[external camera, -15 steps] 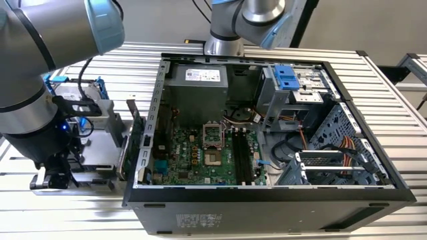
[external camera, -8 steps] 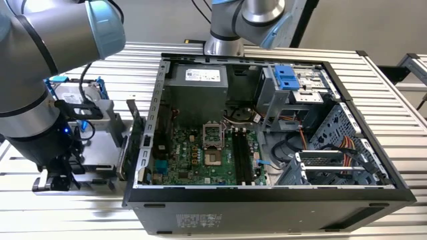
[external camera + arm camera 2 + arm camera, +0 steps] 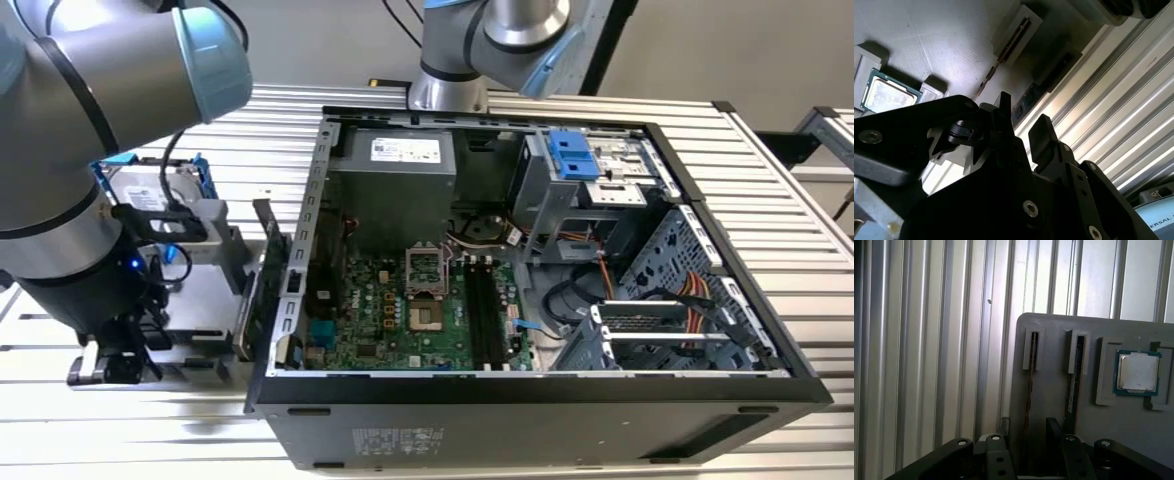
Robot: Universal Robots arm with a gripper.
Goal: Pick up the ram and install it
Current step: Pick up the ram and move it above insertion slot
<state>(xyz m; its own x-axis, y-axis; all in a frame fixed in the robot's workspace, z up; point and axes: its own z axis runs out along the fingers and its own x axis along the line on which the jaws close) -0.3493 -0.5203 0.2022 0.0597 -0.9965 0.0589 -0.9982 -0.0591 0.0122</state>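
Gripper is open and holding nothing. The gap between the fingers is clearly wider than a board is thick.

The ram is not picked yet. It stands on edge in the grey tray, in the slot just beside the tray edge that faces the bare ribbed table. A second stick sits parallel in the next slot inward, and a CPU lies in its pocket beyond that.

Key relation: in the first wrist view the ram's long axis runs parallel to that tray edge and straight away from the gripper, and its near end falls in the gap between the two fingers. So the closing direction is across the board's thin dimension, which I judge the right way round. The pads look apart from it on both sides. I can't tell how far down the board the fingertips reach.

In the exterior view the arm is over the tray's near end, at the exterior view's left of the open case. The long memory slots on the motherboard are well apart from the gripper, with no stick in them.
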